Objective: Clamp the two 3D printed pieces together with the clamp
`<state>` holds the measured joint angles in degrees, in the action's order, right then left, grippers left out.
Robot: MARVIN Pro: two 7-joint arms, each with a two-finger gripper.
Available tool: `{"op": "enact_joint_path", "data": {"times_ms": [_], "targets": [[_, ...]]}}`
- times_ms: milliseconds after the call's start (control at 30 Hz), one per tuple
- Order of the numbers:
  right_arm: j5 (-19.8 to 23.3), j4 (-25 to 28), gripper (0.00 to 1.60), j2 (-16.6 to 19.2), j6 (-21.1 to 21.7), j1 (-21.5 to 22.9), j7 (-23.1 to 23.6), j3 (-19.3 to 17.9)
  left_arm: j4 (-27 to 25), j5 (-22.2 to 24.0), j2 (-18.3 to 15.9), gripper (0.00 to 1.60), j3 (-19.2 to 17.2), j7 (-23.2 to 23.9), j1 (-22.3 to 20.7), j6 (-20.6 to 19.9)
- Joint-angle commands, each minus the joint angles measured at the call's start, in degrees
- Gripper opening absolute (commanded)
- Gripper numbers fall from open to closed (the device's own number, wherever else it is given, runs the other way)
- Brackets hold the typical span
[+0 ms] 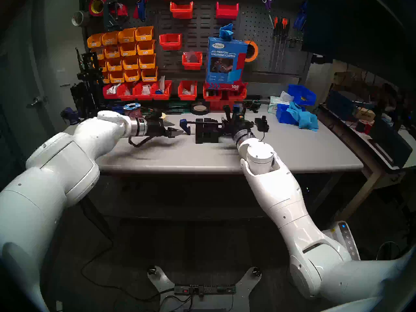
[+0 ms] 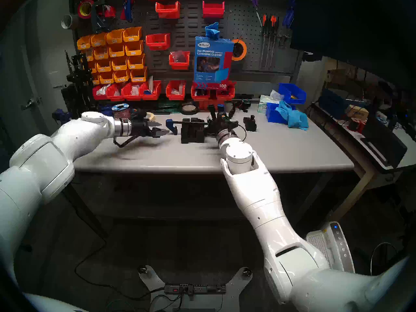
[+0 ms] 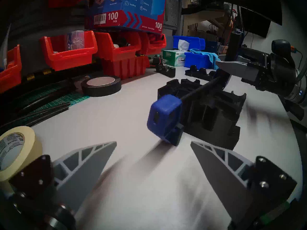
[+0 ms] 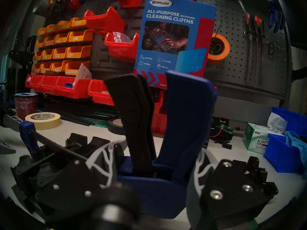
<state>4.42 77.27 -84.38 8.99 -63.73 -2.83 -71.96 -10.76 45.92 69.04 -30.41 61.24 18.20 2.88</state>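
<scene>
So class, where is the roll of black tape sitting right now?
In the left wrist view, the roll of black tape lies flat at the back of the table, left of the clamp, before the red bins.

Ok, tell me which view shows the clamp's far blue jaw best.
Left wrist: the far blue jaw sits large and unobstructed between the open left tool's fingers. Both head views show it small; the right wrist view catches only an edge.
</scene>
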Motion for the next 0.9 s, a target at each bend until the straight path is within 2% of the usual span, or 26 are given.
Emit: {"op": "enact_joint_path", "data": {"times_ms": [0,67,100,167,200,233,867], "targets": [[-0.1,1.0,0.00,0.0,-0.3,0.2,0.0,0.0,-0.5,0.1,0.2,0.66,-0.3,0.5,-1.8,0.6],[-0.1,1.0,0.00,0.0,-0.3,0.2,0.0,0.0,-0.6,0.1,0.3,0.80,-0.3,0.7,-1.8,0.8],[-0.1,1.0,0.00,0.0,-0.3,0.2,0.0,0.0,-0.7,0.0,0.3,1.22,-0.3,0.8,-1.8,0.9],[-0.1,1.0,0.00,0.0,-0.3,0.1,0.0,0.0,-0.8,0.0,0.3,1.36,-0.3,1.0,-1.8,1.0],[-0.1,1.0,0.00,0.0,-0.3,0.1,0.0,0.0,-0.8,0.0,0.3,1.52,-0.3,1.1,-1.8,1.1],[-0.1,1.1,0.00,0.0,-0.4,0.1,0.1,0.0,-0.8,-0.1,0.3,1.60,-0.3,1.2,-1.8,1.2],[-0.4,1.1,0.00,0.2,-0.4,0.0,0.2,-0.1,-1.1,-0.3,0.5,1.60,-0.3,2.6,-1.6,2.6]]}}
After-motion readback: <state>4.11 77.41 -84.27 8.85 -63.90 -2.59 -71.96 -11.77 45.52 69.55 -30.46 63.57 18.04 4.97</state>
